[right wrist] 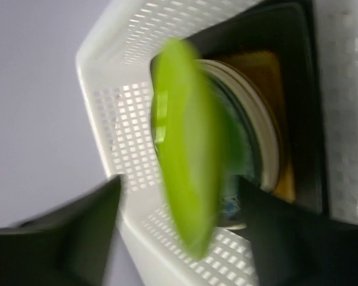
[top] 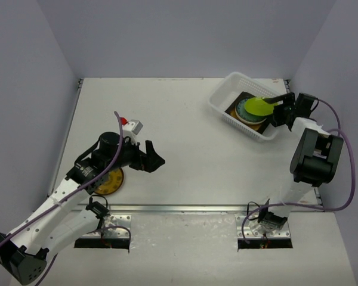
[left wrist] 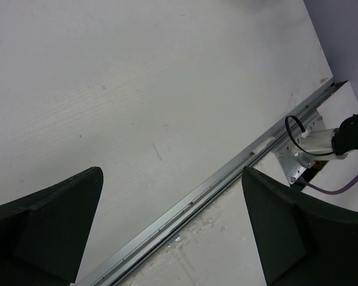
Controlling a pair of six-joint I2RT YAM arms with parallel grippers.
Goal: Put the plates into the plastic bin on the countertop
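The white slotted plastic bin (top: 222,100) stands at the back right of the countertop (top: 185,131). It holds a stack of plates (top: 246,114) on a dark square one. A lime green plate (top: 259,107) tilts above that stack. In the right wrist view this lime plate (right wrist: 185,155) is blurred and edge-on between the spread fingers of my right gripper (right wrist: 179,185), touching neither, with the bin wall (right wrist: 122,119) behind. A yellow-brown plate (top: 110,182) lies at the front left, partly under my left arm. My left gripper (top: 153,158) hangs open and empty over bare countertop (left wrist: 137,89).
A metal strip (left wrist: 215,185) runs across the countertop near the front. Grey walls close in the left, back and right sides. The right arm's base bracket (left wrist: 304,149) and a purple cable (top: 346,179) sit near the front right.
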